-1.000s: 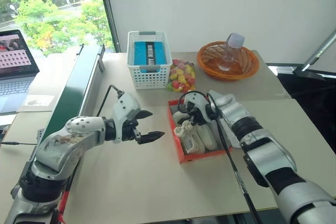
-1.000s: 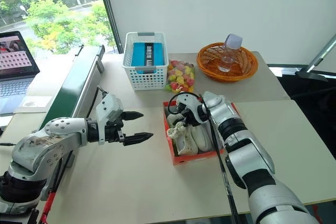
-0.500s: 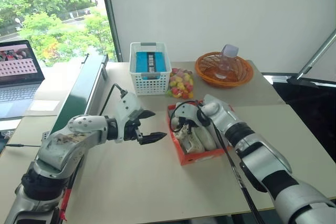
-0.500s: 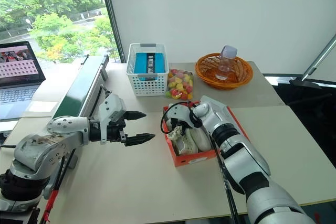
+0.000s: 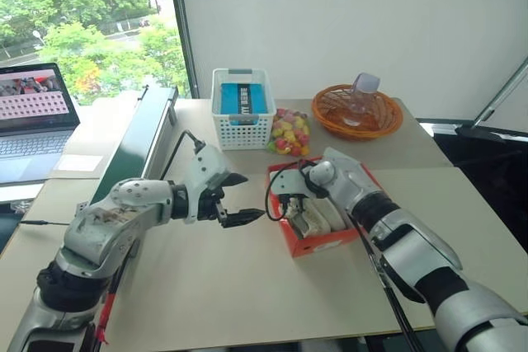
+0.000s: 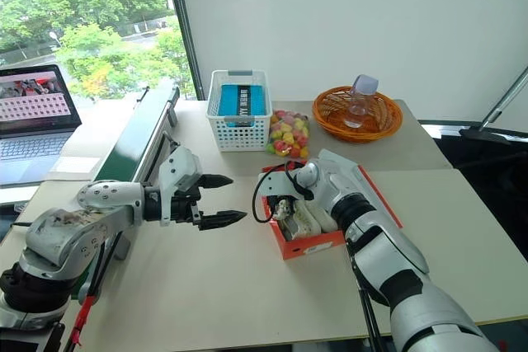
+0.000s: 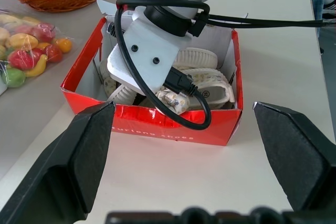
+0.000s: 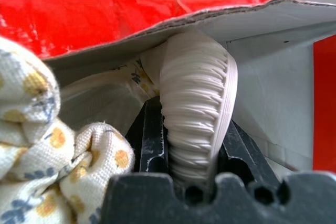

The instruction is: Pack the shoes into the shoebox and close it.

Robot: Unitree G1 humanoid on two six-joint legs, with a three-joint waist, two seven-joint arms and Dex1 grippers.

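The right gripper [image 8: 184,156] has its jaws pinched on the ribbed sole edge of one of the shoes [image 8: 197,114], deep inside the shoebox [image 7: 157,121], which sits on the surface [image 5: 247,286] in front of the robot with its lid open. Over the last second this wrist has rolled and tipped further down into the box, so the held shoe now lies lower against the box wall; that suggests the packing is nearly done, with release and closing the lid still ahead. The left gripper [image 5: 239,199] still hovers just beside the box's near end, jaws spread wide and empty. Beyond the box lie a bag of toy fruit and vegetables, a white basket [image 5: 243,109] and a wicker basket [image 5: 356,113]. The right hand and its cable cover much of the box's inside, so whether both shoes lie flat is hard to make out; a flowered cloth bundle [image 8: 47,145] seems wedged beside them.
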